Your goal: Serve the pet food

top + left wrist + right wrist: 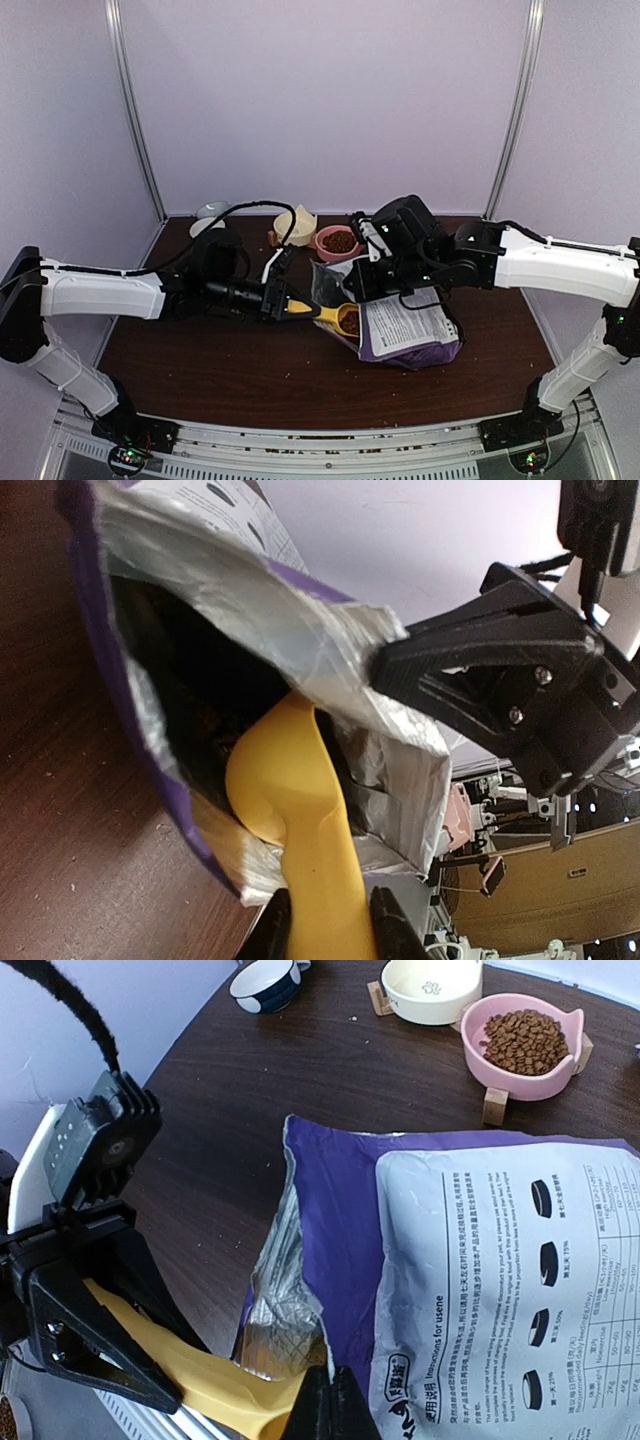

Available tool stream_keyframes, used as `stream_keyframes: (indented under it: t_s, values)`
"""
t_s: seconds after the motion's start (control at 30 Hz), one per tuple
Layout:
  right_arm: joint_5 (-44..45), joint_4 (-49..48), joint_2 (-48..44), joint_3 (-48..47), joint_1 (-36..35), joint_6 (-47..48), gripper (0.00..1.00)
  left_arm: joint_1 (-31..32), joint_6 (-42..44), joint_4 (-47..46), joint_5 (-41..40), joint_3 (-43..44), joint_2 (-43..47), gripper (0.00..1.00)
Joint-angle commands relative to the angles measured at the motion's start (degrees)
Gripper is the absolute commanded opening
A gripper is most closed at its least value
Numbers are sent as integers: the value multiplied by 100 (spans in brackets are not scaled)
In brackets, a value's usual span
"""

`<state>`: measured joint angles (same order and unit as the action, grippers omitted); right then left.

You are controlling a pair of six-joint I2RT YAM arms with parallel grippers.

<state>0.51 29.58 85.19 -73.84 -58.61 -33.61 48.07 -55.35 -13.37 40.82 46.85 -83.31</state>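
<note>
Two grips are seen: the yellow scoop point(295, 810) is pinched at its handle by the left gripper point(330, 930), and the open lip of the purple bag point(340, 1220) is clamped between the pressed-together jaws of the right gripper point(330, 1400). Pet food point(525, 1040) is seen in the pink bowl point(520, 1085) beyond the bag. Some is also carried in the scoop at the bag mouth.

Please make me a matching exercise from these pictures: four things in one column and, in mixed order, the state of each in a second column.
1 pink bowl
2 cream bowl
3 yellow scoop
4 purple bag

A empty
B edge pinched by the right gripper
C on a wooden stand, kibble inside
D handle in the left gripper

Pairs: 1-C, 2-A, 3-D, 4-B
</note>
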Motion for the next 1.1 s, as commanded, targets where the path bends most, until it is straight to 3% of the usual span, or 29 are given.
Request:
stream_keyframes:
  t_s: [0.0,0.47,1.07]
  values:
    - [674,119,-451,100,14,-121,0,-126,-455,-1087,-175,-254,399,0]
    - [1155,-86,-1168,463,36,-478,0,-280,-1952,-2597,-232,-969,578,0]
    - [1348,-167,-1630,724,156,-907,0,-371,-2113,-2958,159,-1260,989,0]
